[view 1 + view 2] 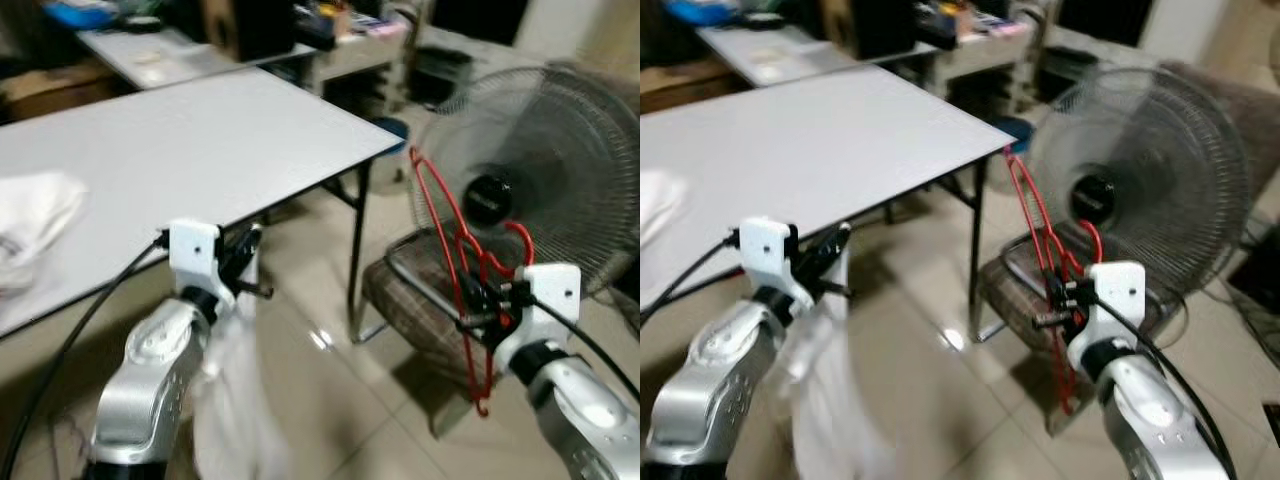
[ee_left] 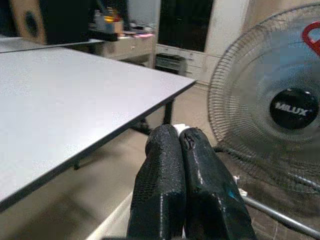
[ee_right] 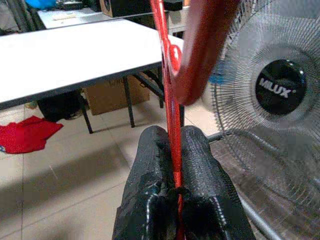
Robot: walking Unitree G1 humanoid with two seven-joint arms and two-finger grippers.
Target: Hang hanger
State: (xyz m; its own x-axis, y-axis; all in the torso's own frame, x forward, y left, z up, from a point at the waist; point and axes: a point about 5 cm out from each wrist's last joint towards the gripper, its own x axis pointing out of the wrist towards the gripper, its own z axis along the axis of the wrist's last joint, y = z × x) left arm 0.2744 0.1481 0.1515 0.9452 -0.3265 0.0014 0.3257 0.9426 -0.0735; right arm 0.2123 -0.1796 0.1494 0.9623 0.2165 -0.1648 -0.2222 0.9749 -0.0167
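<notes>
Low in the right of the frame, a red hanger point(image 1: 455, 255) is held upright by the right gripper point(image 1: 483, 300); its two black fingers point(image 3: 150, 170) are seen pressed together on the thin red wire, with the thick red hook point(image 3: 202, 50) curving above them in the right wrist view; the hanger's frame is raised in front of a large standing fan point(image 1: 545, 170), whose grille occupies the upper right; a worn, dark cushioned stool point(image 1: 415, 295) is seen on the tiled floor below the fan, just behind the hanger's lower part. At lower left, the left gripper point(image 1: 245, 250) is shown with its fingers point(image 2: 165, 185) closed flat against each other, a white edge visible at their tips; whether that cloth is pinched cannot be told; a pale white garment point(image 1: 230, 400) hangs blurred beneath this arm. A long grey table point(image 1: 190, 150) stretches across the upper left, its corner reaching towards the centre, with a crumpled white cloth point(image 1: 30, 215) lying at its left edge; a second table point(image 1: 150, 55) with clutter is seen further back at the top. A red cloth point(image 3: 27, 132) is seen on the floor under the table in the right wrist view.
</notes>
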